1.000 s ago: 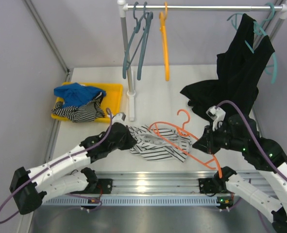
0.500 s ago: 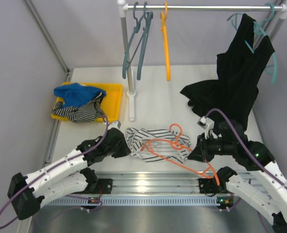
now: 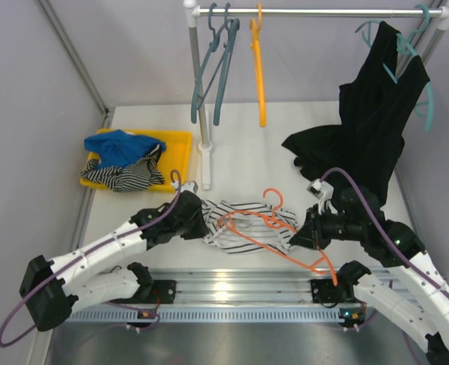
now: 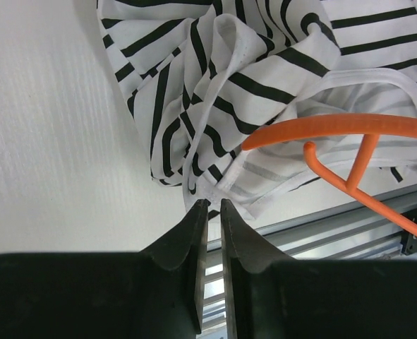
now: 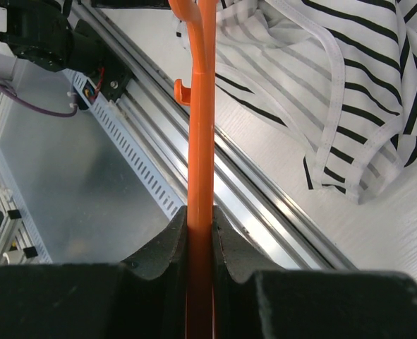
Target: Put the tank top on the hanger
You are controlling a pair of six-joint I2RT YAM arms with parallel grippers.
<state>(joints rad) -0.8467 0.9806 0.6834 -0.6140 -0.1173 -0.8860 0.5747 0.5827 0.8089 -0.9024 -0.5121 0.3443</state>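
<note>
The tank top [image 3: 247, 228], white with thin black stripes, lies crumpled on the table between the arms. My left gripper [image 3: 201, 226] is nearly shut and empty above its left edge; the left wrist view shows the fingertips [image 4: 209, 205] with nothing between them and the white hem of the tank top [image 4: 250, 85] beyond. The red-orange hanger [image 3: 272, 193] lies tilted across the tank top, hook toward the far side. My right gripper [image 3: 306, 236] is shut on its bar; the right wrist view shows the hanger [image 5: 200, 106] clamped in the gripper [image 5: 200, 215], with the tank top [image 5: 349, 92] beyond. The hanger's arm [image 4: 335, 131] crosses the fabric.
A yellow tray [image 3: 180, 152] at the back left holds a blue garment [image 3: 118, 144] and a bold-striped garment [image 3: 121, 176]. A rack pole [image 3: 197, 91] carries teal hangers [image 3: 216, 68] and a yellow-orange hanger [image 3: 258, 68]. A black garment [image 3: 368, 122] hangs at the right. A metal rail [image 3: 232, 285] runs along the near edge.
The right gripper has drawn the hanger left and nearer, so it now lies over the tank top. The left gripper has moved slightly nearer, and the tank top lies much as before.
</note>
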